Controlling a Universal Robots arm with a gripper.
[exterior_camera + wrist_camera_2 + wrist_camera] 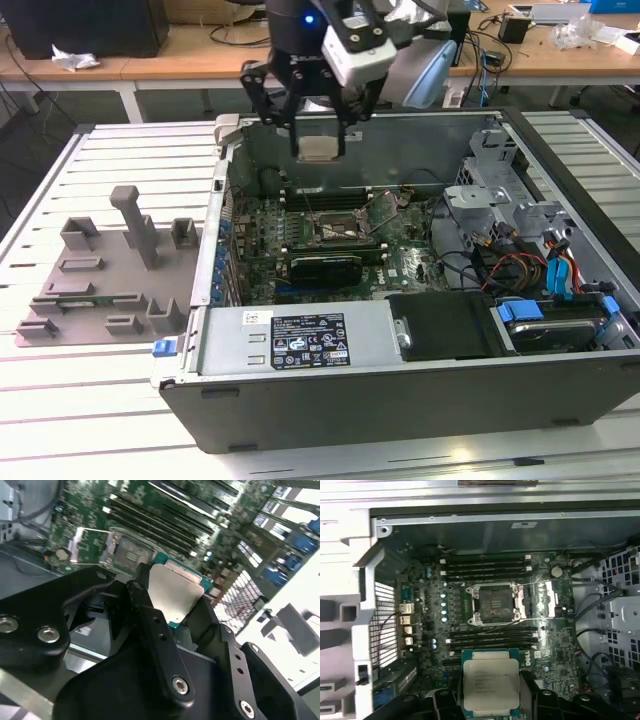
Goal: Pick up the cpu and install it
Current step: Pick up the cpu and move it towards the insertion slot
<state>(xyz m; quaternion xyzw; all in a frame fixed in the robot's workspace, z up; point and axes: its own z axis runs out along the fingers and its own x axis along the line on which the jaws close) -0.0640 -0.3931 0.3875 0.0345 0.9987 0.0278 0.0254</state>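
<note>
My gripper (pixel 318 150) hangs above the open computer case, shut on the cpu (pixel 318 148), a flat square chip with a silver top. Both wrist views show the cpu (pixel 490 684) (pixel 175 596) clamped between the black fingers (pixel 150 625), held level above the green motherboard (pixel 490 580). The open processor socket (pixel 493 604) lies on the board with its metal latch frame (pixel 540 597) swung aside. In the exterior view the socket (pixel 330 225) sits lower than the held chip, well apart from it.
The case's rear wall (pixel 360 150) stands just behind the gripper. A black card (pixel 325 268) and memory slots (pixel 487 565) flank the socket. Drive cage and cables (pixel 540 260) fill the exterior view's right. A grey moulded tray (pixel 110 270) lies on the slatted table to the left.
</note>
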